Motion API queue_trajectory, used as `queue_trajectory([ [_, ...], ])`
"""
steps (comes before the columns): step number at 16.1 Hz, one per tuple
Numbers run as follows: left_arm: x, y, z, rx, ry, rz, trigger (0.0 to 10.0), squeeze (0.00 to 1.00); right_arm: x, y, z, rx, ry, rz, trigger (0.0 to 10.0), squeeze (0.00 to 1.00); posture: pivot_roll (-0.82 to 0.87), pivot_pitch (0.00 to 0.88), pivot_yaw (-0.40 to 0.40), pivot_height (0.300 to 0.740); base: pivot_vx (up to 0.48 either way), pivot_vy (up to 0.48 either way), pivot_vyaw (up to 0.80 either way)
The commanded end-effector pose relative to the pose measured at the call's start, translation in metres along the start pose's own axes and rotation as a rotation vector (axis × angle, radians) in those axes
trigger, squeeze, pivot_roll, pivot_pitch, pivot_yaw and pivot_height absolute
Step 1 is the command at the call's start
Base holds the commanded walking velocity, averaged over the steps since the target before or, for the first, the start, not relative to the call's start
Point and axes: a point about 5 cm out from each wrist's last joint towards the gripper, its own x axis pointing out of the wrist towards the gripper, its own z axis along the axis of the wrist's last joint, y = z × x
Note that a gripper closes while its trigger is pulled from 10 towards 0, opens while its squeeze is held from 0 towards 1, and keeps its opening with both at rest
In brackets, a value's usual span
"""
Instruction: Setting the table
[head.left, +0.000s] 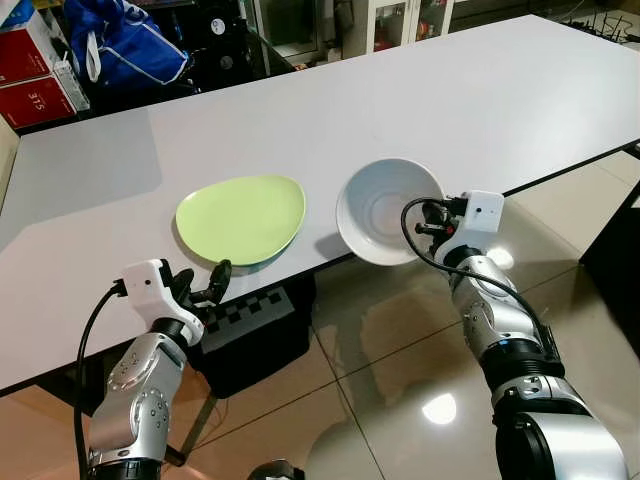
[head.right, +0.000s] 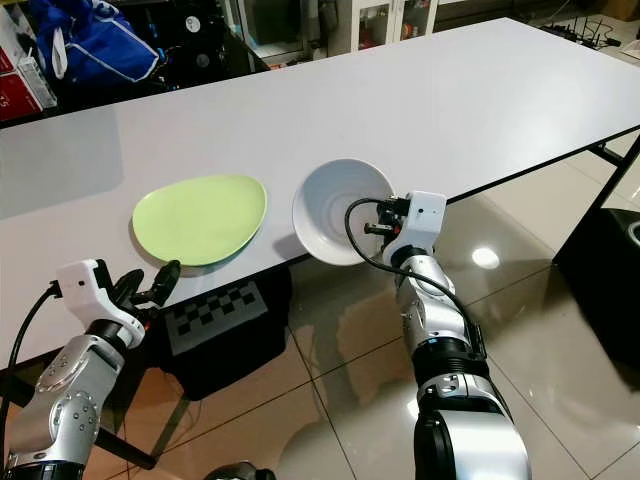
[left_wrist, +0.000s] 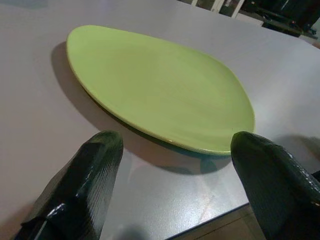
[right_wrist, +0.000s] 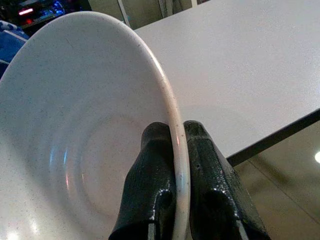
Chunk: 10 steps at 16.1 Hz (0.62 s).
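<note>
A long white worktop (head.left: 420, 90) runs across the scene, seen from above by a robot standing at its near edge. A pale green plate (head.left: 241, 218), rounded and slightly triangular, lies flat on the worktop close to that edge. The left end effector (head.left: 207, 287) sits just short of the plate's near rim, its two black fingers (left_wrist: 82, 187) spread wide apart with nothing between them; in the left wrist view the plate's rim lies between and just beyond the fingertips, not touching them. To the right of the plate, a white bowl (head.left: 385, 208) is held tilted, its inside facing up and towards the robot, at the worktop's near edge and partly overhanging it; whether it touches the surface cannot be told. The right end effector (head.left: 428, 224) is closed on the bowl's rim, and the right wrist view shows one black finger inside the rim and one outside, pinching it. A black cable loops beside the right wrist. Beneath the worktop stands a dark box bearing a black-and-white checkered panel (head.left: 248, 310), on a glossy beige tiled floor (head.left: 400, 350). Beyond the far edge are a blue bag (head.left: 125, 45) and red boxes (head.left: 30, 70).
</note>
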Motion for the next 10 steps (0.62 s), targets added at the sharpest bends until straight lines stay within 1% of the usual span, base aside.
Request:
queue_trajectory([
  [1,0.0022,-0.0017,0.0081,0.034,-0.021,-0.004,10.0,0.0,0.0054,0.0062,0.0133,-0.01,-0.051,0.031,10.0,0.0,0.14,0.0,0.081,0.74,0.0,0.0,0.0],
  [5,0.0036,-0.0025,0.0077,0.054,-0.018,0.001,10.0,0.0,0.0045,0.0078,0.0114,-0.021,-0.049,0.039,10.0,0.0,0.14,0.0,0.08,0.74,0.0,0.0,0.0],
  [10,0.0057,-0.004,0.0072,0.061,-0.019,0.011,10.0,0.0,0.0036,0.0079,0.0105,-0.026,-0.052,0.045,10.0,0.0,0.14,0.0,0.079,0.74,0.0,-0.442,0.0],
])
